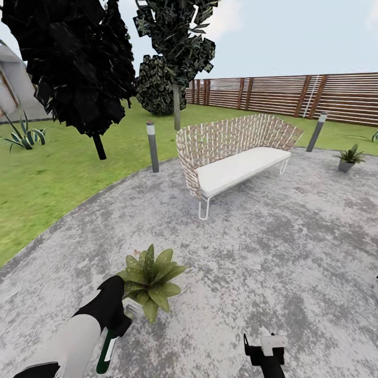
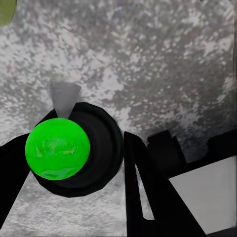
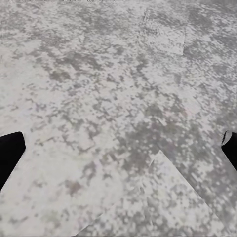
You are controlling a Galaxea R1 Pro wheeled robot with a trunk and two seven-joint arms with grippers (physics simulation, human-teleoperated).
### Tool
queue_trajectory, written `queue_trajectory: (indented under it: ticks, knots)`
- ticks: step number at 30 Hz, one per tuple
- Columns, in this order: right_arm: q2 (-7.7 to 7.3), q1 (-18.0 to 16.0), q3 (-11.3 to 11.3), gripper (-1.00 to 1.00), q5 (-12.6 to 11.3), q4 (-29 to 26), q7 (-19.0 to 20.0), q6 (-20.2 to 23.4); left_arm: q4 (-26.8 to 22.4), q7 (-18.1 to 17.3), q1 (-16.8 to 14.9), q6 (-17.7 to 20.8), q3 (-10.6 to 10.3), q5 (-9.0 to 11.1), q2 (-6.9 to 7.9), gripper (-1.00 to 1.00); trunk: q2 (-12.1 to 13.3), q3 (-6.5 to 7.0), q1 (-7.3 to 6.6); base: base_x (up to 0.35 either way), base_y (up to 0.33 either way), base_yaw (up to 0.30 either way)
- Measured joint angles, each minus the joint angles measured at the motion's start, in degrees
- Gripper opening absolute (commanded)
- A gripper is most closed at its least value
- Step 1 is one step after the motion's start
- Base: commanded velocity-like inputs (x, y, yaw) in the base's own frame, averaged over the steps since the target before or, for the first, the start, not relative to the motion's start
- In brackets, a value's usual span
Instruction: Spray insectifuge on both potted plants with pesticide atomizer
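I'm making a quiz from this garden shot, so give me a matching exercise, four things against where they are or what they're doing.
Things:
1. atomizer
2. near plant
3. far plant
4. bench

Places:
A. on the paving's far right edge
B. held in the left gripper
C. mid-paving, white cushion
D. just ahead of the left arm

Pairs: 1-B, 2-D, 3-A, 4-C

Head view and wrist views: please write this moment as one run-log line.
left gripper: shut on pesticide atomizer | near potted plant: beside left gripper | far potted plant: past bench | right gripper: open, over paving
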Motion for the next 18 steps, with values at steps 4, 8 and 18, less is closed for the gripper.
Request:
queue_trajectory:
  ticks: [4,8,18]
  knots:
    - [0.01,0.0,0.0,1.0,0.0,0.0,-0.1,0.0,0.0,0.0,0.0,-0.1,1.3,0.0,0.0,-1.0,0.0,0.0,0.0,0.0,0.0,0.272]
    - [0.01,0.0,0.0,1.0,0.0,0.0,-0.1,0.0,0.0,0.0,0.0,-0.1,1.3,0.0,-0.11,-1.0,0.0,0.0,0.0,0.011,-0.001,0.274]
    - [0.0,0.0,0.0,1.0,0.0,0.0,-0.1,0.0,0.2,0.1,0.0,-0.2,1.1,-0.2,-0.45,-1.0,0.0,0.0,-0.02,0.172,-0.171,0.051]
